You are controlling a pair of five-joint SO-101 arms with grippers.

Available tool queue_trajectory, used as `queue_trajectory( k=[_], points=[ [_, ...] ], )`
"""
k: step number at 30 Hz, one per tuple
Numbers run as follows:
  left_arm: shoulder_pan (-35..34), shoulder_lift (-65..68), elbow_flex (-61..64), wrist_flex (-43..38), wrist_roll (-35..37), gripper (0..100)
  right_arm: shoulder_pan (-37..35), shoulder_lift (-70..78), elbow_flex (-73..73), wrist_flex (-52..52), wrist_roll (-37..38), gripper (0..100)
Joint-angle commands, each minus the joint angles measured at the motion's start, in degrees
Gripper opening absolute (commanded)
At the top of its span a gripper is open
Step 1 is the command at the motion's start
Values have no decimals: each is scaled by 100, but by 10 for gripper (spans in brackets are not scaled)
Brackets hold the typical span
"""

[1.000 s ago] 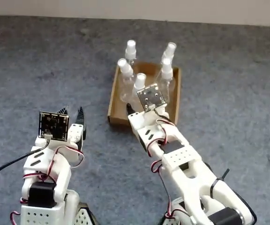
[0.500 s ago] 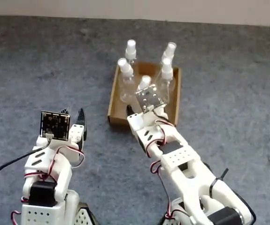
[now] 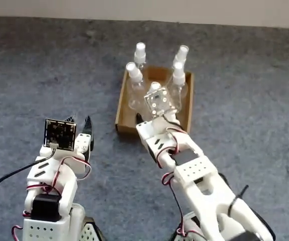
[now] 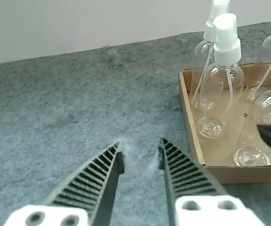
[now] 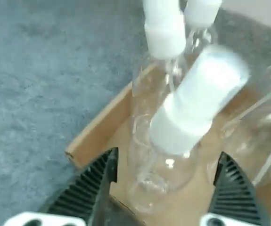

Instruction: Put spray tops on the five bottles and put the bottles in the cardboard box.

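bottles: five, clear, white spray tops fitted | in cardboard box | nearest bottle tilted

Bottles stand in the cardboard box on the table.

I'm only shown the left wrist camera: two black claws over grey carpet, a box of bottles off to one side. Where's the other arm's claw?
Observer: The right gripper hangs open over the cardboard box's near end, a bottle between its fingers.
Operator: Has that bottle got its sprayer?
Observer: Yes, a white spray top sits on it.
Operator: How many bottles altogether?
Observer: Five bottles, seen from above, each white-capped.
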Motion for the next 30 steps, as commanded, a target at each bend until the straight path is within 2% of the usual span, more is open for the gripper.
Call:
queue_trajectory(
  k=[1,16,18,22,24,27,30],
  points=[
    [101,-40,-48,-132,35,82,-57,-690,-382,532,26,263],
    [84,-40,-40,-132,35,81,-31,-3240,-338,2800,53,256],
    [84,-40,-66,-132,35,79,-31,-3503,-268,3248,62,220],
    [101,-48,-163,-202,26,79,22,-4242,145,3732,62,67],
    [84,-48,-189,-264,26,78,286,-4699,470,3846,70,1],
    [66,-48,-136,-220,26,78,901,-5402,1086,3978,281,10],
    [57,-57,-136,-211,26,78,1323,-6149,1859,4154,985,8]
  ],
)
